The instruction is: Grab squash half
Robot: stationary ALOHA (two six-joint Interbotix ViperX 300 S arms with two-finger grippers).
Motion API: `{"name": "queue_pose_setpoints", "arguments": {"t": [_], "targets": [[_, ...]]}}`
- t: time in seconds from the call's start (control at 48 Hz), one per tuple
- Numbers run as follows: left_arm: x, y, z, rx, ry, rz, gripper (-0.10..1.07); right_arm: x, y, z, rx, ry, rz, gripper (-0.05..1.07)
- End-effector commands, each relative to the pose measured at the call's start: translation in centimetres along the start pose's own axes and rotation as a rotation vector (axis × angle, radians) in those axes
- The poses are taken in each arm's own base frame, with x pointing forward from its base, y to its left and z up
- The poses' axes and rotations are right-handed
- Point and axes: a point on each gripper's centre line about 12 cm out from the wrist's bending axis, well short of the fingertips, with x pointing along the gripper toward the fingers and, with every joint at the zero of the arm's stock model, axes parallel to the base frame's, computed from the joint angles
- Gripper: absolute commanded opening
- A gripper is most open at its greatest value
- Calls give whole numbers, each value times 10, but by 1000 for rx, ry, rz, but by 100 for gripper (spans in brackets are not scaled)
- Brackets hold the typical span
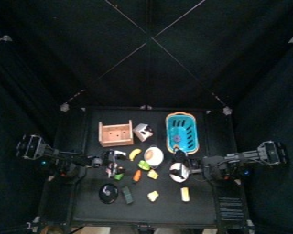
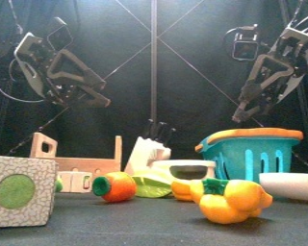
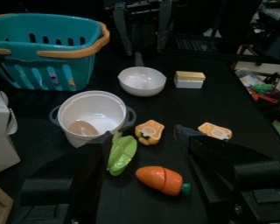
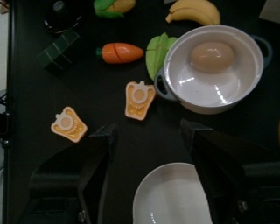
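Claws first: my left gripper [image 3: 143, 150] hung raised over its side of the black table [image 3: 241, 109], jaws spread wide and holding nothing. Below and between those jaws lay the orange plastic carrot with a green stub [image 3: 161, 179], and just beside it the flat green leaf-shaped toy [image 3: 122, 153]. Past the leaf sat the pear-shaped yellow-orange plastic squash half [image 3: 150, 131], cut face up, close by the round white pot [image 3: 63, 118]. A second squash half [image 3: 215, 131] of the same make lay apart from it, on the side away from the pot. Farther on stood the shallow white bowl [image 3: 143, 80] and the teal plastic basket with an orange handle [image 3: 49, 52].

From my right gripper [image 4: 149, 136], also raised, jaws wide apart and empty, the squash half [image 4: 139, 99] lay straight ahead, just beyond the jaw tips and nearly centred between them. Its long axis ran along my line of reach, so the jaws would close across its narrow width. The pot [image 4: 254, 87] stood just to one side of it, the second squash half [image 4: 69, 124] to the other.

I judged the right arm better placed. The left had the carrot and leaf in its way.
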Motion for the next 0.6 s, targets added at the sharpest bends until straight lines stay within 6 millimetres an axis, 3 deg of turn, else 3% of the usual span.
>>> {"name": "queue_pose_setpoints", "arguments": {"t": [0.0,0.583], "targets": [[5,-4,6,-5,-20,-8,93,6,6,2,23,-16,34,91],[17,-14,-6,-19,29,-22,93,70,13,-16,29,149,-3,91]]}}
